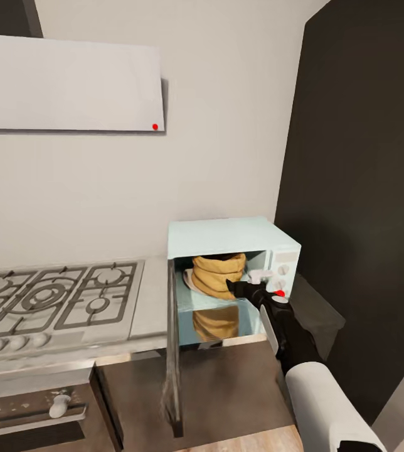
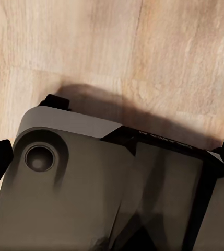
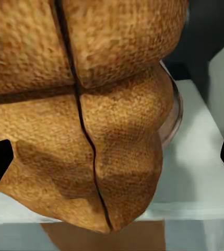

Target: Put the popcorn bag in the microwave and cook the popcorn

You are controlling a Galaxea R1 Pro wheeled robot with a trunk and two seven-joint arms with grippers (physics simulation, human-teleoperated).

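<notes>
- The mint-blue microwave (image 1: 230, 235) sits on the grey countertop (image 1: 152, 314), right of the gas hob (image 1: 51, 295), its door (image 1: 173, 351) swung open.
- The popcorn bag (image 1: 217, 273) stands inside the microwave cavity on a glass plate (image 3: 175, 112).
- The right gripper (image 1: 243, 290) is at the cavity mouth, just beside the bag, fingers spread wide, holding nothing.
- The left gripper (image 2: 112, 162) points at the wood floor (image 2: 143, 52), fingers spread wide and empty.

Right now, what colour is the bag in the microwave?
Tan-yellow, with a coarse woven texture; the bag shows best in the right wrist view.
</notes>
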